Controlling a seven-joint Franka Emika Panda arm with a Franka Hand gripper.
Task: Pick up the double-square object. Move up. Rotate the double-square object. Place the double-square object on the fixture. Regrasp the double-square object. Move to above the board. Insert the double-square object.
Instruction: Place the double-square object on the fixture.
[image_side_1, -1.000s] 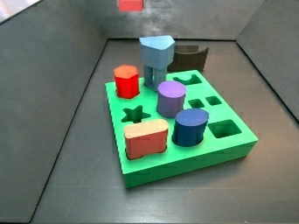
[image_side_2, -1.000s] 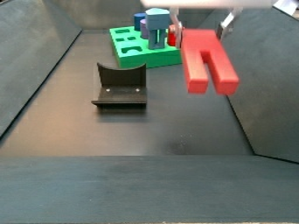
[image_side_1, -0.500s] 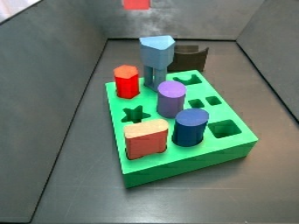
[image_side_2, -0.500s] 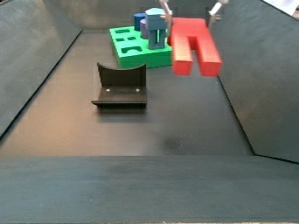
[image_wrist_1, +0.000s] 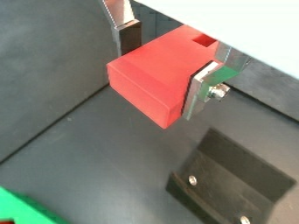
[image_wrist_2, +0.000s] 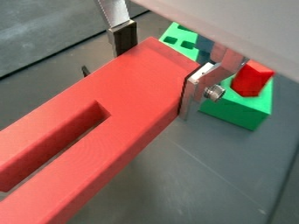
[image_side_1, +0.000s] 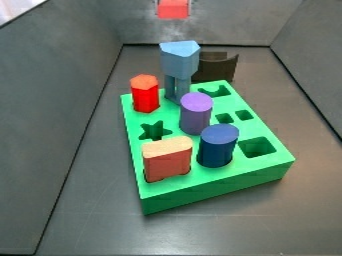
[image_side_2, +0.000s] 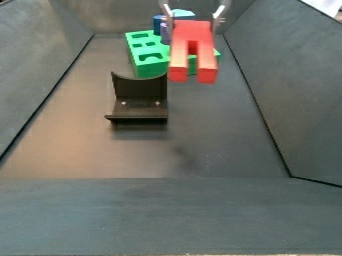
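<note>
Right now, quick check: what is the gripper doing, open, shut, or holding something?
Gripper: shut on the double-square object, held in the air, clear of the floor, near the board and above the fixture.

We see a dark grey floor (image_side_2: 201, 200) with sloped walls on each side. Two things rest directly on it: the green board (image_side_1: 261, 170) and the dark fixture (image_side_2: 136, 100). In a side view the fixture sits at about 12 o'clock from the board, seemingly just behind it. The gripper (image_side_2: 191, 17) hangs above, off the floor.
</note>
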